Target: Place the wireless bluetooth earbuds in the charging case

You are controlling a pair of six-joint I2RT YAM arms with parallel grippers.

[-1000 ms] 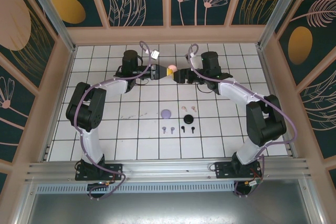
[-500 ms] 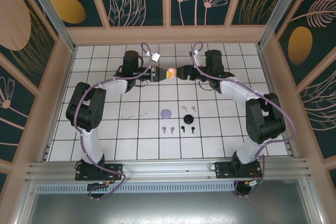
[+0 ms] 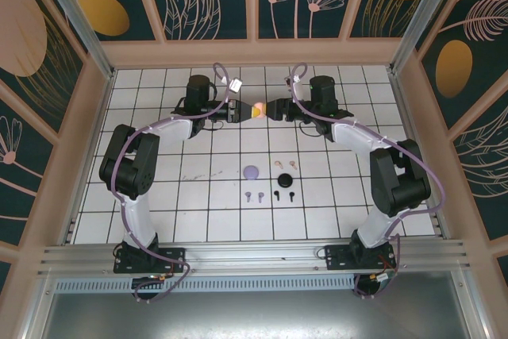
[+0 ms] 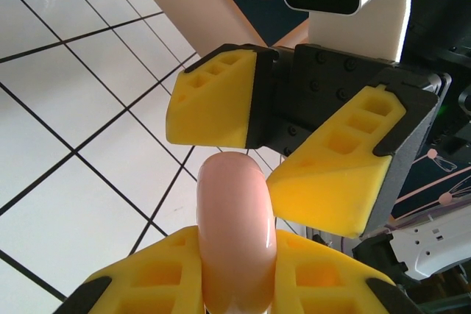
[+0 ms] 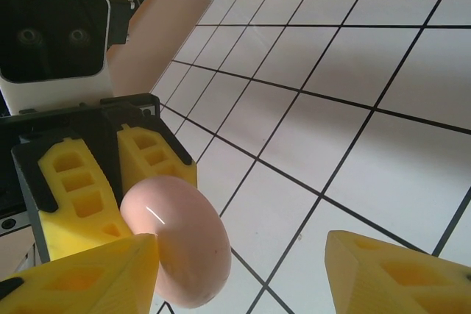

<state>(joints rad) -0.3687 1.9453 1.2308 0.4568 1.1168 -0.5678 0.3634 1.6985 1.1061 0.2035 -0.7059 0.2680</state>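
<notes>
We note the left fingers (image 4: 140, 281) clamped tight on the pink case (image 4: 235, 233), held on edge above the far worktop (image 3: 159, 196). The right fingers (image 5: 401, 277) stand open, one on each side of the case's free rim, not gripping it. The pink earbuds (image 3: 278, 163), lilac earbuds (image 3: 248, 195) and black earbuds (image 3: 278, 195) lie loose mid-worktop, near the lilac case (image 3: 252, 171) and black case (image 3: 284, 181). We judge that no earbud is seated yet. The pink case looks shut, so opening it comes first, then all six insertions.

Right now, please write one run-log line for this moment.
left claw: shut on pink case, off table | right claw: open around it | earbuds: on tiles
</notes>
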